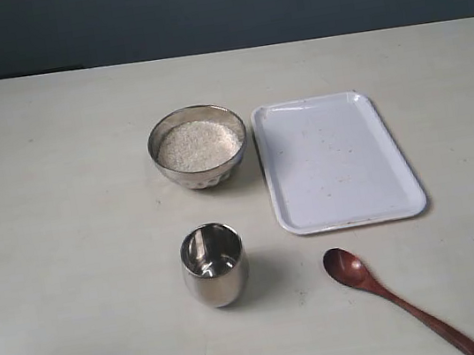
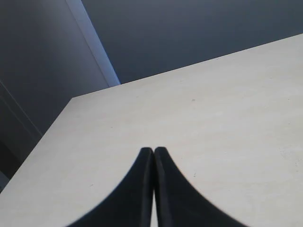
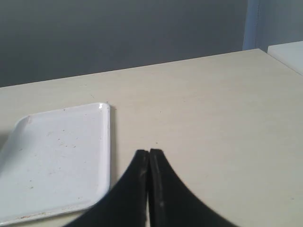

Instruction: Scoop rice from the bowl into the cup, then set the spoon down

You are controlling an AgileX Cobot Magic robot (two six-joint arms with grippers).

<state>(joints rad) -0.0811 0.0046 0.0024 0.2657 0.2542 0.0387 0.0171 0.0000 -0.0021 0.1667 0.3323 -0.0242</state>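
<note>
Left gripper (image 2: 153,151): two dark, smooth, tapered fingers pressed tip to tip, nothing between them. Beneath is the matte cream table (image 2: 227,109), with faint grain.

Right gripper (image 3: 148,152): the same black curved pair, closed and empty, over the table just beside a corner of the tray (image 3: 57,156).

Tray: glossy white, rectangular, rounded corners, low raised rim, small dark specks scattered on its floor.

Count, exterior view: one bowl, one cup, one spoon, one tray.

Bowl (image 1: 203,179): shiny silver metal, round, wide and shallow, with a faceted lower wall. It stands just left of the tray's far corner.

Rice (image 1: 199,144): a pale, granular white mass that fills the bowl close to the rim.

Cup (image 1: 216,274): polished mirror steel, barrel-shaped, no handle. It stands upright on the near side of the bowl, apart from it.

Spoon (image 1: 388,293): glossy reddish-brown wood. It lies flat on the table, right of the cup and near the tray's near edge, touching neither. The oval bowl faces up, and the slim handle tapers toward the lower right.
</note>
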